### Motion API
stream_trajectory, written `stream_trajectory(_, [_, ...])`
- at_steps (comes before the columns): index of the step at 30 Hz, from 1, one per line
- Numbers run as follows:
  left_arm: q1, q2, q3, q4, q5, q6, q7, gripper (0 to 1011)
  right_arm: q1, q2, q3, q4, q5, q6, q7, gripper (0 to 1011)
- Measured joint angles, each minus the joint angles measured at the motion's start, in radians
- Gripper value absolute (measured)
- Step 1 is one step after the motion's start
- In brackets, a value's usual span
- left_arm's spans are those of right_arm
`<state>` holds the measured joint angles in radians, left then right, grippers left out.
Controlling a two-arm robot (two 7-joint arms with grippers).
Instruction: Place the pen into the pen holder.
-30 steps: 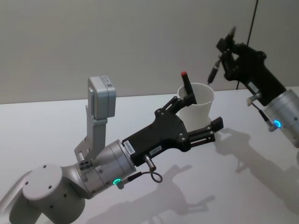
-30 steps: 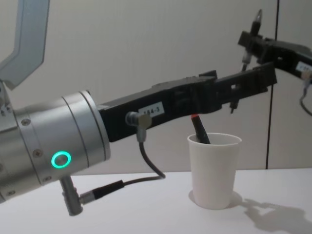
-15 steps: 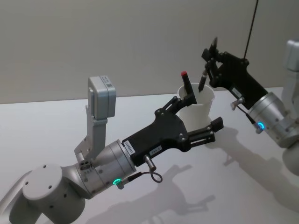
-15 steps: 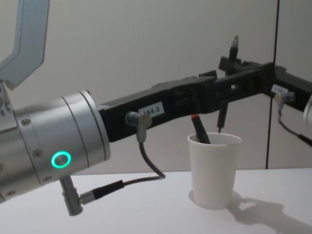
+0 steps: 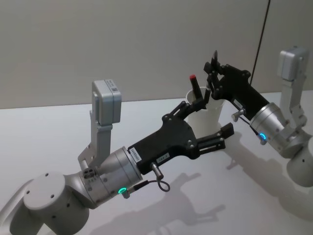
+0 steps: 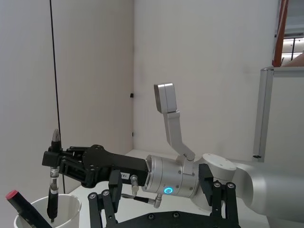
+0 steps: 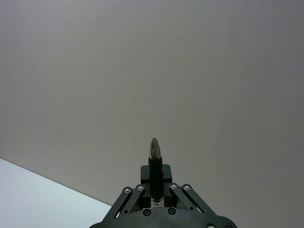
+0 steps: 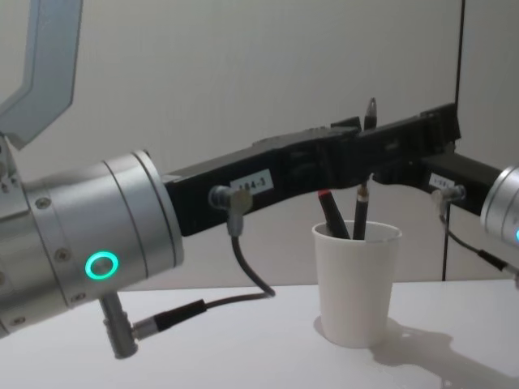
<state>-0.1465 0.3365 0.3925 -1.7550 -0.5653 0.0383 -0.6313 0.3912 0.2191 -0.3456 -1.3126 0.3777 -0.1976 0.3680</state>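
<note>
White table [image 5: 58, 137]: right gripper [image 5: 211, 78] holds pen [image 8: 360, 207] inside pen holder [image 8: 355, 284].

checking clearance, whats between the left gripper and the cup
Nothing: in the head view the open left gripper sits just in front of the cup, with no object between them.

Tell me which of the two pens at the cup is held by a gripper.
The dark pen with the silver tip, gripped by the right gripper, its lower end inside the white cup. The red-capped pen leans free in the cup.
</note>
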Motion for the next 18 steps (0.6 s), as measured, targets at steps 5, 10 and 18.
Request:
stream_trajectory(5, [0.000, 0.000, 0.000, 0.000, 0.000, 0.000, 0.000, 1001, 0.004, -0.005, -0.003, 0.012, -0.009, 0.000, -0.004, 201])
stream_trajectory(10, [0.000, 0.000, 0.000, 0.000, 0.000, 0.000, 0.000, 1001, 0.007, -0.008, -0.006, 0.022, -0.016, 0.000, -0.006, 329])
stream_trajectory(18, [0.000, 0.000, 0.000, 0.000, 0.000, 0.000, 0.000, 1001, 0.010, -0.012, -0.008, 0.030, -0.021, 0.000, -0.009, 613])
